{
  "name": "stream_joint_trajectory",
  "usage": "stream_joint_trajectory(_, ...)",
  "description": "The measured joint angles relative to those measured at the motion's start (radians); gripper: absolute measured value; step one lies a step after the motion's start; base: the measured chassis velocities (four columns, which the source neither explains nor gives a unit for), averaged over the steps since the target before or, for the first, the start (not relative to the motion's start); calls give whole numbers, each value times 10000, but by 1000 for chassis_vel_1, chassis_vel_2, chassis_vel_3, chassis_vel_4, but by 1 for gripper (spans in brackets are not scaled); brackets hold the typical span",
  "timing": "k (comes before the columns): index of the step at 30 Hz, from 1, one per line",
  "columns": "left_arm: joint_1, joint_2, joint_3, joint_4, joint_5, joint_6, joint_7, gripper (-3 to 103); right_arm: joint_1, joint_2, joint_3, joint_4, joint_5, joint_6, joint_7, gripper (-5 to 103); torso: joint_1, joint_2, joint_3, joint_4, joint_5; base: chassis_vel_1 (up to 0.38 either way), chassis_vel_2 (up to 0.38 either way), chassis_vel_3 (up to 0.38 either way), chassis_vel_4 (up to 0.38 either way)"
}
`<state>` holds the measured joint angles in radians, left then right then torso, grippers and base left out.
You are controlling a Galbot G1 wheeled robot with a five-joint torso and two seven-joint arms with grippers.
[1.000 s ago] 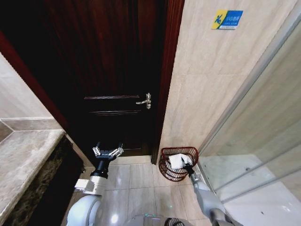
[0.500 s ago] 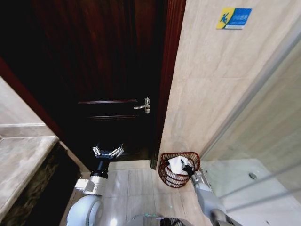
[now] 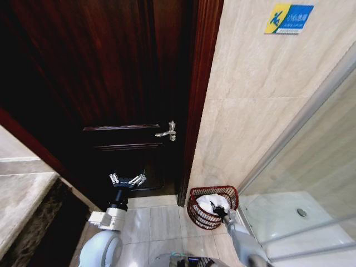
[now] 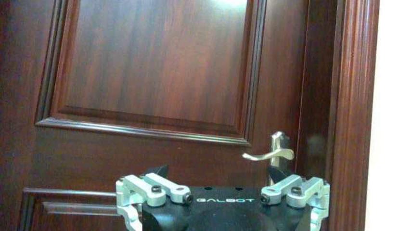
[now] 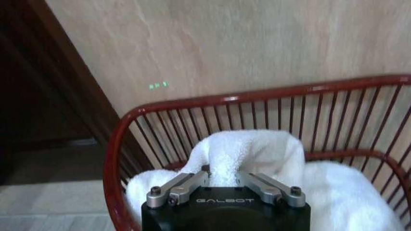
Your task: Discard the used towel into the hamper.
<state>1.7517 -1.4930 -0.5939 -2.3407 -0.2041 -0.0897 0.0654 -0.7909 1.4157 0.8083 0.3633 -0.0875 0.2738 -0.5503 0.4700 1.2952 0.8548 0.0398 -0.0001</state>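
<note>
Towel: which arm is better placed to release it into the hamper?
Right. Its tool is pinched on the white towel inside the hamper rim. The left tool hangs open by the door, apart from the hamper.

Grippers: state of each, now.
Left tool: open, holding nothing, raised before the door.
Right tool: shut on the towel, inside the hamper.
</note>
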Motion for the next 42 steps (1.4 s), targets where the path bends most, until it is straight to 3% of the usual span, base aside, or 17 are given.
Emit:
stream_joint_trajectory(6, -4, 0, 0, 0, 0, 0, 0, 100, 691, 63, 105, -515, -462, -787, 487, 4, 10, -2, 2, -1, 0, 0, 0, 0, 0)
stream_joint_trajectory(12, -3, 0, 0, 0, 0, 0, 0, 100, 1038, 79, -552, -907, -718, -1376, 1224, 3, 11, -2, 3, -1, 3, 0, 0, 0, 0)
stream_joint_trajectory(18, -3, 0, 0, 0, 0, 0, 0, 100, 1064, 55, -616, -947, -797, -1343, 1220, 28, 10, -2, 3, -3, 0, 0, 0, 0, 0)
stream_joint_trajectory(20, -3, 0, 0, 0, 0, 0, 0, 100, 1050, 60, -610, -947, -800, -1334, 1230, 28, 10, -2, 3, -3, 0, 0, 0, 0, 0)
stream_joint_trajectory(24, -3, 0, 0, 0, 0, 0, 0, 100, 1001, 65, -559, -920, -938, -1265, 1291, 50, 10, -2, 3, -2, 0, 0, 0, 0, 0)
stream_joint_trajectory(25, -3, 0, 0, 0, 0, 0, 0, 100, 1001, 65, -559, -920, -938, -1265, 1291, 50, 10, -2, 3, -2, 0, 0, 0, 0, 0)
stream_joint_trajectory(27, -3, 0, 1, 0, 0, 0, 0, 100, 979, 52, -529, -914, -1029, -1234, 1328, 61, 10, -2, 3, -2, 1, 0, 0, 0, 0)
stream_joint_trajectory(29, -3, 0, 0, 0, 0, 0, 0, 100, 970, 41, -515, -911, -1045, -1227, 1345, 61, 10, -2, 2, -2, 0, 0, 0, 0, 0)
stream_joint_trajectory(33, -3, 0, 1, 0, 0, 0, 0, 100, 949, -14, -453, -915, -1349, -1160, 1482, 83, 10, -2, 2, -2, 0, 0, 0, 0, 0)
stream_joint_trajectory(34, -3, 0, 1, 0, 0, 0, 0, 100, 949, -14, -453, -915, -1349, -1160, 1482, 83, 10, -2, 2, -2, 0, 0, 0, 0, 0)
stream_joint_trajectory(38, -3, 0, 0, 0, 0, 0, 0, 100, 996, -64, -258, -956, -2591, -1240, 2528, 97, 9, -3, 2, -2, 0, 0, 0, 0, 0)
stream_joint_trajectory(42, -3, 0, 0, 0, 0, 0, 0, 100, 1061, -119, -104, -1003, -3392, -1400, 3251, 100, 10, -3, 2, -2, 0, 0, 0, 0, 0)
